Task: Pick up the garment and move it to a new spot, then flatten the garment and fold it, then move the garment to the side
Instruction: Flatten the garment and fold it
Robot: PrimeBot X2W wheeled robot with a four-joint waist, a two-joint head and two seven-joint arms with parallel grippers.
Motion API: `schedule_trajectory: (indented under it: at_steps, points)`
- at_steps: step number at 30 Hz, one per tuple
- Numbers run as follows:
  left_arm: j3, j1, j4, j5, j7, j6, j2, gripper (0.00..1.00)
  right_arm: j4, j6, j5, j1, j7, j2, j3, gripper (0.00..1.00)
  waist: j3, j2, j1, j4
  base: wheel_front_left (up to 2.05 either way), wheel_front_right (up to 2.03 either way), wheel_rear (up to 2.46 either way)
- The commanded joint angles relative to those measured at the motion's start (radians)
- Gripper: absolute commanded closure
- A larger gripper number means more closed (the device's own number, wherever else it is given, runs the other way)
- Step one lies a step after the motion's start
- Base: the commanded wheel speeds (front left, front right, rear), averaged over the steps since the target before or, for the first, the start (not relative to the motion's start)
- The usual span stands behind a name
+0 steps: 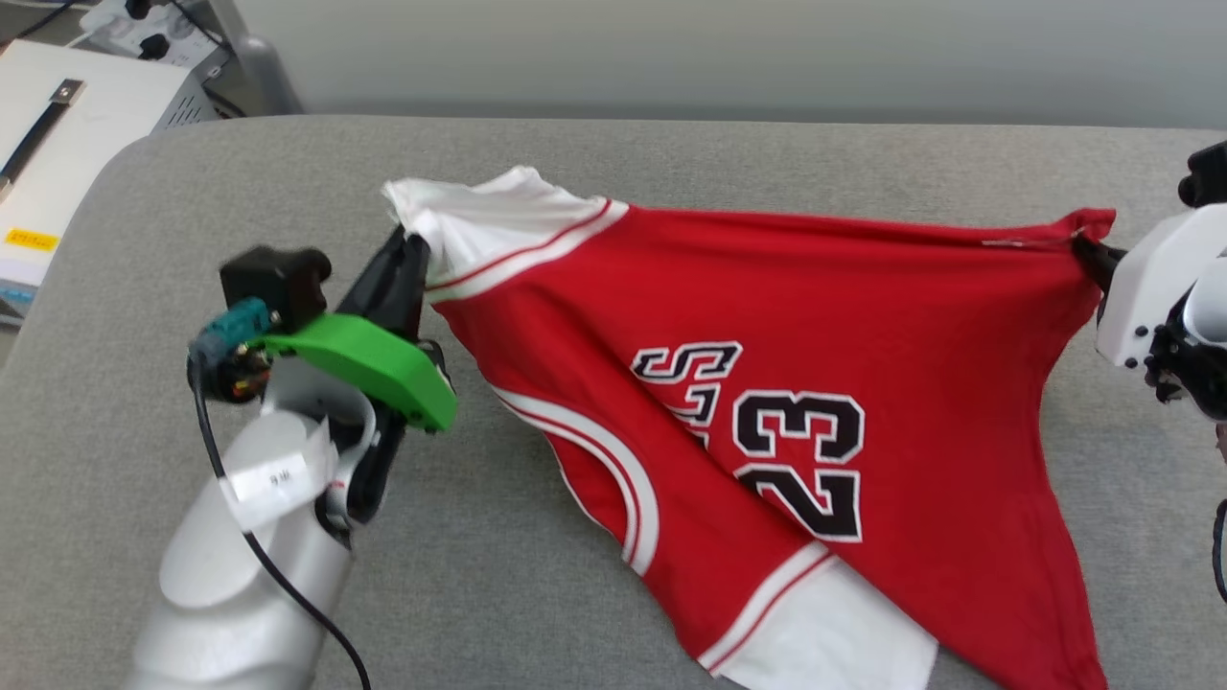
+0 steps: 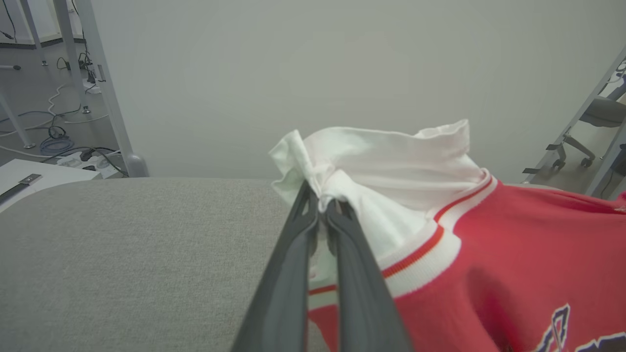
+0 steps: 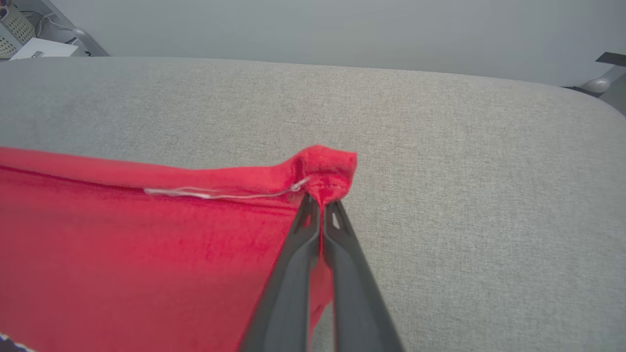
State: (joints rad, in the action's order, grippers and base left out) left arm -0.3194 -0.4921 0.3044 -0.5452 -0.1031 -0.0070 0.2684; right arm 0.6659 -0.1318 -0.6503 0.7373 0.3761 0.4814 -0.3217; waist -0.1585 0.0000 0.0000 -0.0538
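The garment, a red jersey T-shirt with white sleeves and a black "23", hangs stretched between both arms above the grey padded surface. My left gripper is shut on the bunched white sleeve at the shirt's left end; the left wrist view has the dark fingers pinching that white cloth. At the right end my right gripper is shut on a red hem corner, and the right wrist view has its tips clamped under that folded corner. The lower part of the shirt droops toward the near edge.
A white box with a black strap and power strips stand off the surface's far left corner. A pale wall runs behind the far edge. Metal frame legs and cables stand on the floor at the left, an office chair at the right.
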Motion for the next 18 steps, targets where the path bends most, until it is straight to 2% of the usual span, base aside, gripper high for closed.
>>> schedule_trajectory:
  at_steps: [1,9,18]
  points:
    - [0.016,-0.055,0.023,-0.007,0.005,-0.005,0.022,1.0,0.011,0.001,0.014,0.031,-0.019,0.002,0.011,1.0,0.025,0.0,0.0,0.038,0.0,0.0,0.0]
    - [0.002,-0.375,0.241,0.011,0.033,-0.057,0.019,1.0,0.029,0.001,0.102,0.173,-0.128,-0.037,0.096,1.0,-0.008,0.0,0.0,0.053,0.0,0.0,0.0]
    - [0.005,-0.771,0.461,0.049,-0.042,-0.09,0.038,1.0,0.095,0.001,0.229,0.479,-0.255,-0.095,0.187,1.0,-0.113,0.0,0.0,0.077,0.0,0.0,0.0]
